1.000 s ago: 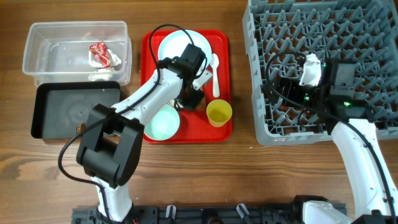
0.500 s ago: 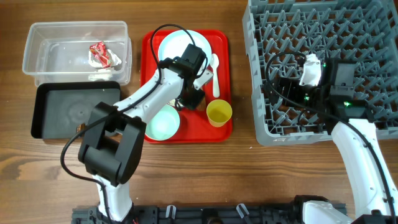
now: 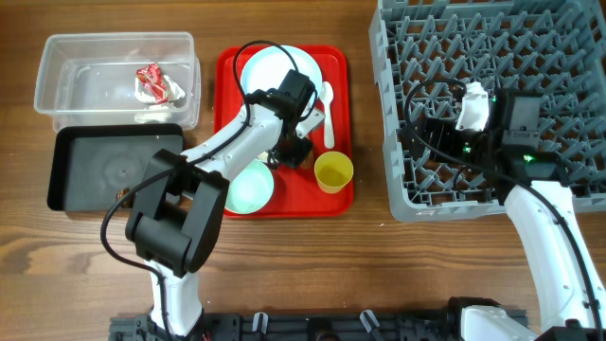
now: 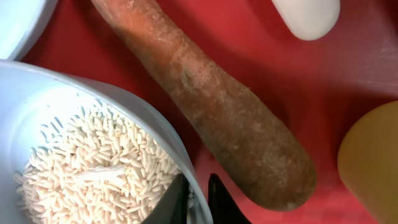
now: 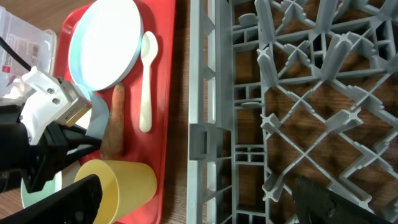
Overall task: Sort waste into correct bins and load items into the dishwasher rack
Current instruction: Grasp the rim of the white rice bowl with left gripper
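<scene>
A pale bowl (image 4: 68, 99) holding white rice grains (image 4: 93, 168) stands on the red tray (image 4: 249, 56). My left gripper (image 4: 200, 199) is shut on its rim, one black fingertip inside and one outside. Beside it lies the orange-brown stick (image 4: 217, 118). In the overhead view the left gripper (image 3: 292, 152) is low over the tray and hides that bowl. A second bowl (image 3: 248, 187), the plate (image 3: 273, 71), the white spoon (image 3: 328, 106) and the yellow cup (image 3: 333, 171) share the tray. My right gripper (image 5: 193, 202) hangs open over the left edge of the dishwasher rack (image 5: 280, 93).
The clear tub (image 3: 57, 95) at the back left holds the red-and-white wrapper (image 3: 151, 82). The black tub (image 3: 114, 166) lies just in front of it. The grey rack (image 3: 492, 57) fills the right side, its wall close to the tray (image 3: 346, 114).
My left gripper's jaws have closed in on the rice bowl's rim, and the left arm's elbow has shifted slightly. The right arm has not moved.
</scene>
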You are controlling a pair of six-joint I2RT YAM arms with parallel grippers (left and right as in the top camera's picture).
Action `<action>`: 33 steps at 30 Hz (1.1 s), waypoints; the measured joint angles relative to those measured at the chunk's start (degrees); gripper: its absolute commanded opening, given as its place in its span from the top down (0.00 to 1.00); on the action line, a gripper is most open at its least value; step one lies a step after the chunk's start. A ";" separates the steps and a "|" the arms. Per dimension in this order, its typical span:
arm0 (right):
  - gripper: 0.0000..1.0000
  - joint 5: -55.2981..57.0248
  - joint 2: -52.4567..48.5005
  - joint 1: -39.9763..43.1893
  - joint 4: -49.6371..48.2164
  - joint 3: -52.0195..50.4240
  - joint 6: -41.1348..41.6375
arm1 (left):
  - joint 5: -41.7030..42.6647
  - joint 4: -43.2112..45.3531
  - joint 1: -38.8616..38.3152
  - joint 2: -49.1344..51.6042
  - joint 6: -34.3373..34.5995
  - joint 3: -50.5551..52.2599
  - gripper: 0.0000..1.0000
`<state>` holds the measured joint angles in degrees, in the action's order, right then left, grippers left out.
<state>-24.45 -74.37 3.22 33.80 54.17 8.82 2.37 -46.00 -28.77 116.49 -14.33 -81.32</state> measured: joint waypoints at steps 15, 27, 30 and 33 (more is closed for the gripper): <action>0.00 0.00 0.00 0.00 0.00 0.00 0.00 | -2.38 -0.22 -0.11 -0.35 2.49 -0.07 0.83; 0.00 0.00 0.00 -0.02 0.00 0.00 0.00 | -3.41 -0.07 -0.11 -1.36 2.82 -0.09 0.96; 0.00 0.00 -0.02 0.00 0.00 0.00 0.00 | -3.65 -0.22 -0.11 -1.90 3.08 -0.28 0.96; 0.00 0.00 -0.02 0.00 0.00 0.00 0.00 | -3.82 -0.96 -0.11 -1.92 4.22 -1.14 0.96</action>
<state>-24.45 -74.39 3.22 33.80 54.17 8.82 -1.45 -46.96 -28.88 114.56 -10.11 -82.46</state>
